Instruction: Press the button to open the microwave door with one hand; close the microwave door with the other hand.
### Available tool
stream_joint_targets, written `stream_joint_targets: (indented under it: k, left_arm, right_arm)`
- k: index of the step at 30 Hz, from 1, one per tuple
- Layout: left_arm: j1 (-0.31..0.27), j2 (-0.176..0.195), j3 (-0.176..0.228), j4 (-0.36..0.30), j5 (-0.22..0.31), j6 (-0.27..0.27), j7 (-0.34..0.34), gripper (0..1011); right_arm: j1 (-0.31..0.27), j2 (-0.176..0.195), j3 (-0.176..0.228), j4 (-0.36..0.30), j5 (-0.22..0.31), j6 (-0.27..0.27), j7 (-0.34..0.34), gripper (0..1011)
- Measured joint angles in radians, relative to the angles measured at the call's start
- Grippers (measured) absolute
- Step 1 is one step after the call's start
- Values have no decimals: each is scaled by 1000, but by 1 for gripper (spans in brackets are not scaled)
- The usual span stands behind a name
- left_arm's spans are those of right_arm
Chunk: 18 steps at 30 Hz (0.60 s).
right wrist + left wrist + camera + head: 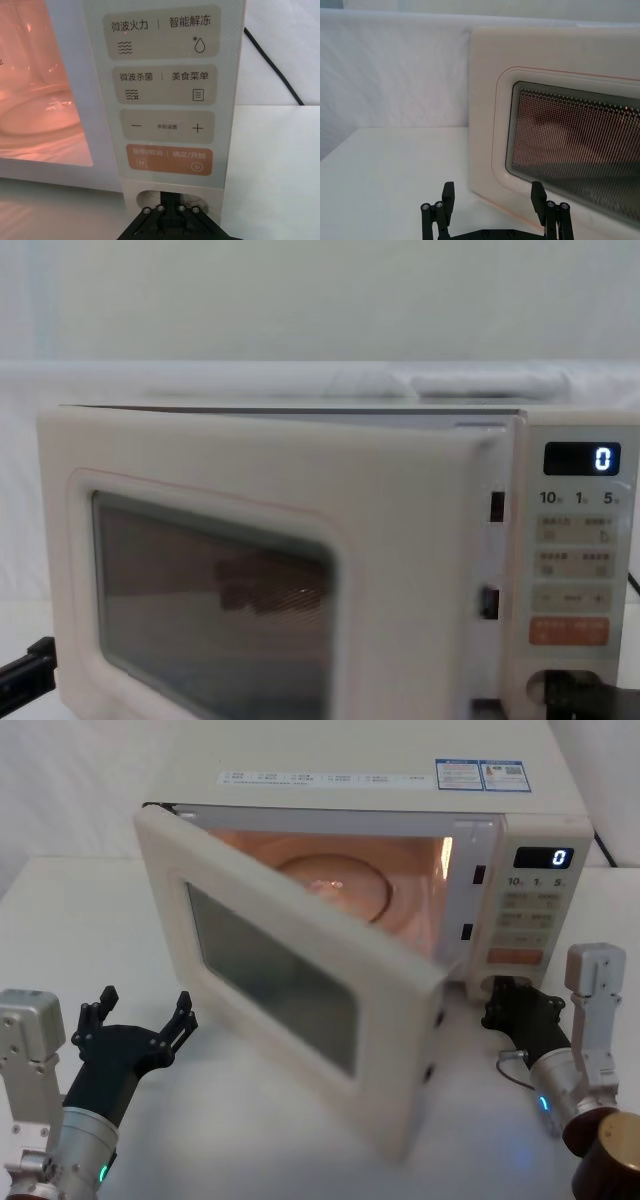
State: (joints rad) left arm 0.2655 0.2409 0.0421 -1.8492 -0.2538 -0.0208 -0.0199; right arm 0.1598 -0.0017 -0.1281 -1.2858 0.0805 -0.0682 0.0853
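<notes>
On the white counter, large cream microwave door with dark glass window swung ajar, right tool at wide cream button, spread unclear; next, left tool, spread wide, pushing door further open.

- Left gripper, lower left of frame: black angular fingers, silver wrist block, green light.
- Right gripper, lower right: black body, silver screws, white bracket, blue light, thin cable.
</notes>
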Motion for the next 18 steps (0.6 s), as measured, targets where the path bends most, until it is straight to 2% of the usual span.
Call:
stream_joint_targets:
  k: [7,18]
  left_arm:
    - [0,0,0,0,0,0,0,1001]
    - [0,0,0,0,0,0,0,1001]
  right_arm:
    - [-25,8,1,-38,1,-1,6,0]
    - [-121,37,-1,-165,19,6,34,0]
